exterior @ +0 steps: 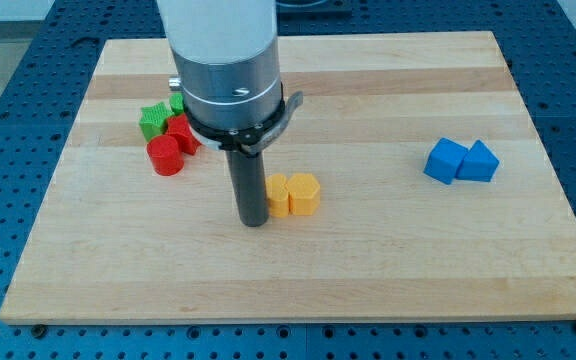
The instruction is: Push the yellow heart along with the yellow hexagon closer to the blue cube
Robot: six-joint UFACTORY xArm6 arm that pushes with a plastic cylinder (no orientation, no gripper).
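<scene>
My tip touches the yellow heart beside the yellow hexagon, grasping nothing; blue cube well right.

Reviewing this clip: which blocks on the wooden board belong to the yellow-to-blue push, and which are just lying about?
Belongs to the job:
- yellow hexagon block, directly right of the heart
- yellow heart block, touching the hexagon's left side
- blue cube block, far toward the view's right

Just lying about:
- blue triangular block, against the cube
- red cylinder block
- red block
- green star-like block
</scene>
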